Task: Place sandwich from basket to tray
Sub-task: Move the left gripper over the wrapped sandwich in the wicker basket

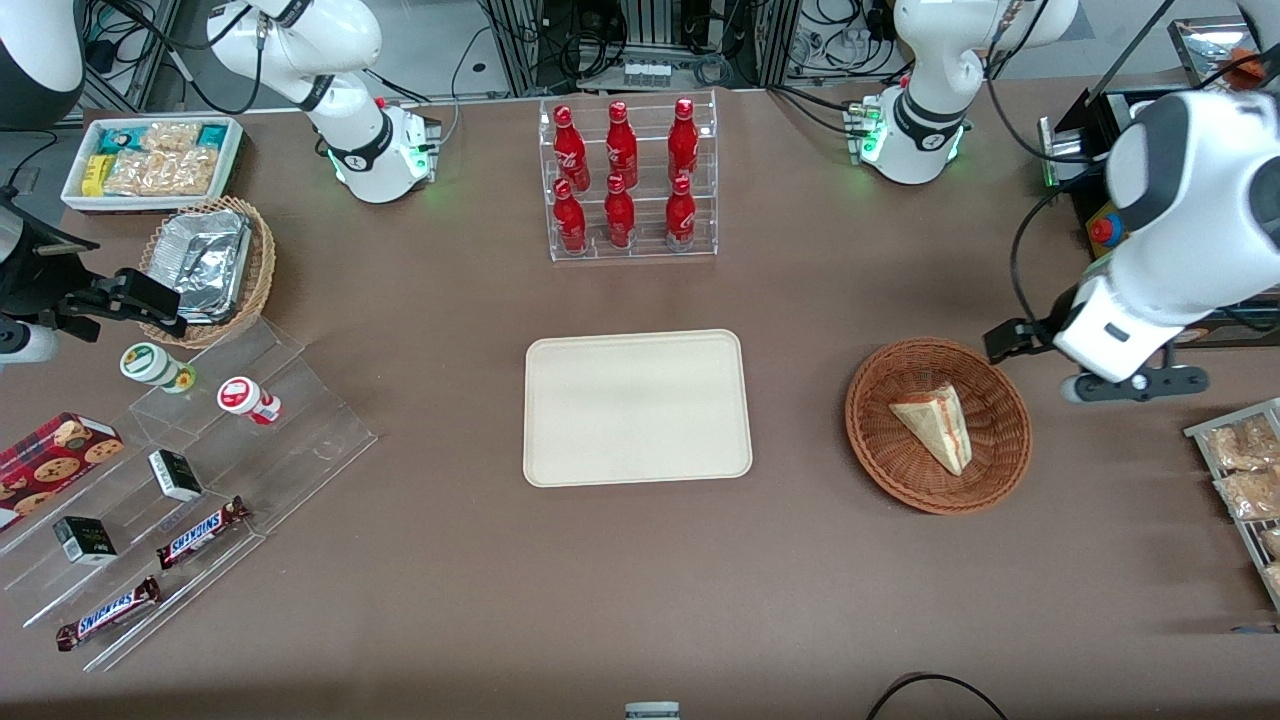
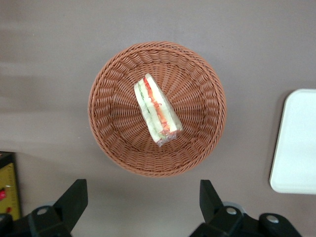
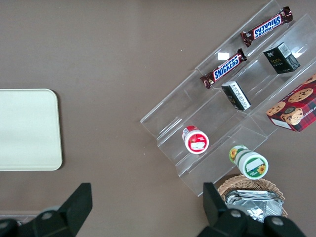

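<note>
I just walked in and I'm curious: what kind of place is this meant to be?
Probably a robotics lab staged as a snack counter: red bottles in a clear rack, chocolate bars on clear acrylic steps, a wedge sandwich in a reddish-brown wicker basket. The open gripper hovers above that basket.

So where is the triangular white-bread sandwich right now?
The triangular white-bread sandwich lies in the round reddish-brown wicker basket, beside the cream rectangular tray toward the working arm's end; the open pincer hovers above.
</note>
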